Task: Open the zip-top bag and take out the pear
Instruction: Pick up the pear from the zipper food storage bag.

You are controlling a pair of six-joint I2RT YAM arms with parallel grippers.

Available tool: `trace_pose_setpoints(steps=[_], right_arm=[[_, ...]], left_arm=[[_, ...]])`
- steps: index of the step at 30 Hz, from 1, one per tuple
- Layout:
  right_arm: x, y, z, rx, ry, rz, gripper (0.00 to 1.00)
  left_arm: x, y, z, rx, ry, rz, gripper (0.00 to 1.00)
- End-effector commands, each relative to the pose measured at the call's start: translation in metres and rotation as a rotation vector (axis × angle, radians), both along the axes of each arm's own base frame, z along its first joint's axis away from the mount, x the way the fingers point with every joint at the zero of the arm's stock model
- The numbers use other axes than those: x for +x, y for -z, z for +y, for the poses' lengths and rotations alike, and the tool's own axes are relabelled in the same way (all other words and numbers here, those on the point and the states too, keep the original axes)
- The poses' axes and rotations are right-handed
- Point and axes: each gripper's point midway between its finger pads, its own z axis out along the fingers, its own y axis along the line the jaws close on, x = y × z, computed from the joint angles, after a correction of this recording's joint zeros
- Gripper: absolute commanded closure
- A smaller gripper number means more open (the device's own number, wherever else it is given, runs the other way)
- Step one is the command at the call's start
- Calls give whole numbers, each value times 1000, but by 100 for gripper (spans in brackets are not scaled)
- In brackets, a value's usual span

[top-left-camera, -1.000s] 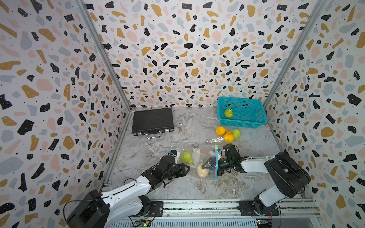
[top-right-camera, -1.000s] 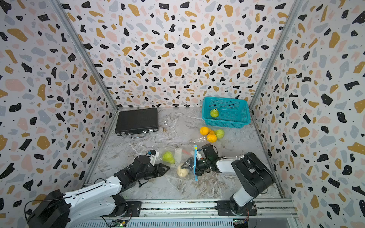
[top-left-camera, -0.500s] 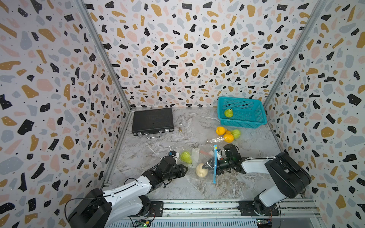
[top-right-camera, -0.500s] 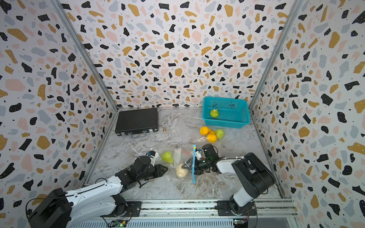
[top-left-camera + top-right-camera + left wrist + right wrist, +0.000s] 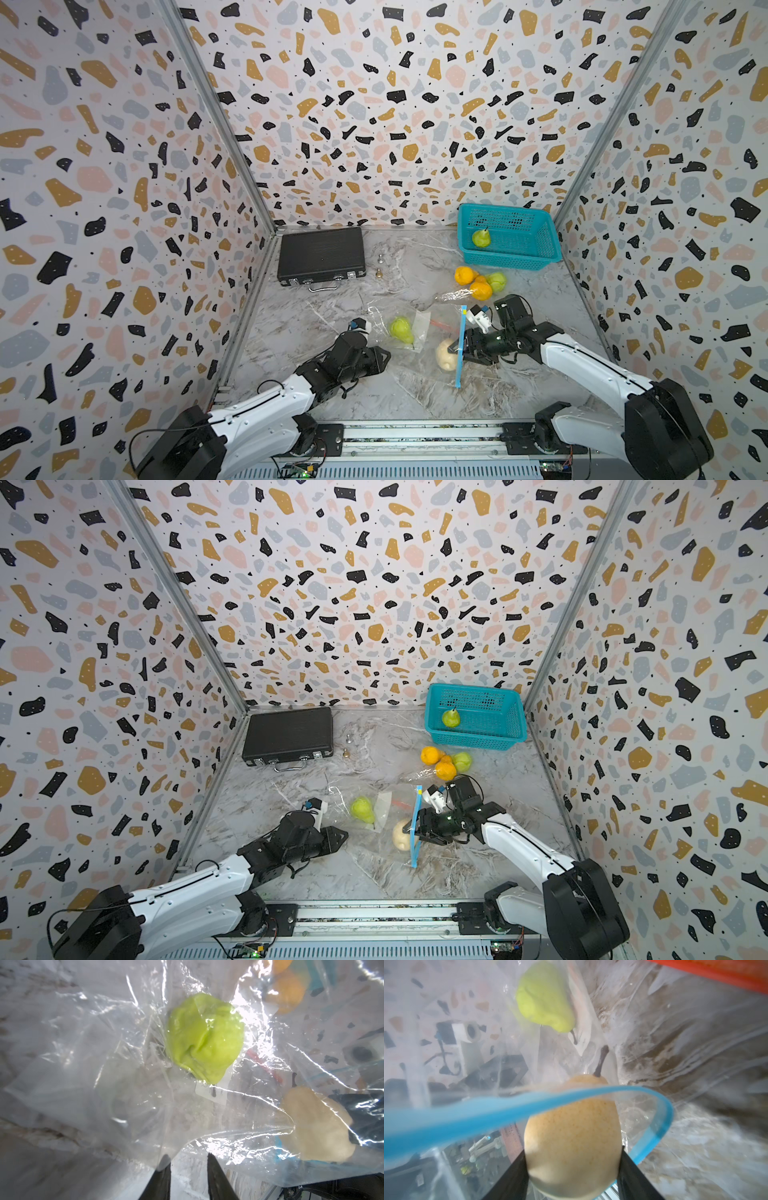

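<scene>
My right gripper (image 5: 457, 352) is clamped on the pale pear (image 5: 572, 1142), one black finger pressed to each side of its body, stem pointing away from the wrist. The pear sits in the open mouth of the zip-top bag (image 5: 419, 376), near the front of the marble table (image 5: 332, 307). The blue zip strip (image 5: 500, 1113) arches across the pear's shoulder. My left gripper (image 5: 188, 1159) is low at the opposite side of the plastic. Its fingers (image 5: 162, 1176) stand a narrow gap apart with crumpled film at the tips, and I cannot tell whether they pinch it. Under the clear film lies a green pear (image 5: 204, 1036), and just beside its narrow end is a white label (image 5: 212, 1093) with print too small and blurred for me to read. I see no other writing or brand marks. Well apart at the back stand a teal basket (image 5: 536, 257) holding another green pear (image 5: 481, 238), loose oranges (image 5: 464, 275) just in front of it, and a closed black case (image 5: 322, 255).
</scene>
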Motion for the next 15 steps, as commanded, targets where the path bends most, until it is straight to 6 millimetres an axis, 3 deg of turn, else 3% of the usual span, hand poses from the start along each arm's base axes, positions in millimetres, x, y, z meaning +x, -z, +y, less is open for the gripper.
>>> trace_pose_setpoints(steps=[1, 6, 11, 15], right_arm=[[-12, -1, -20, -83, -9, 20, 50], [-16, -25, -26, -39, -11, -1, 53], [-6, -38, -54, -164, 36, -45, 53], [6, -36, -85, -385, 68, -92, 52]], left_arm=[[2, -2, 5, 12, -5, -18, 69], [4, -5, 8, 9, -12, -17, 69], [9, -8, 12, -8, -31, -18, 69], [11, -15, 14, 8, -10, -47, 69]])
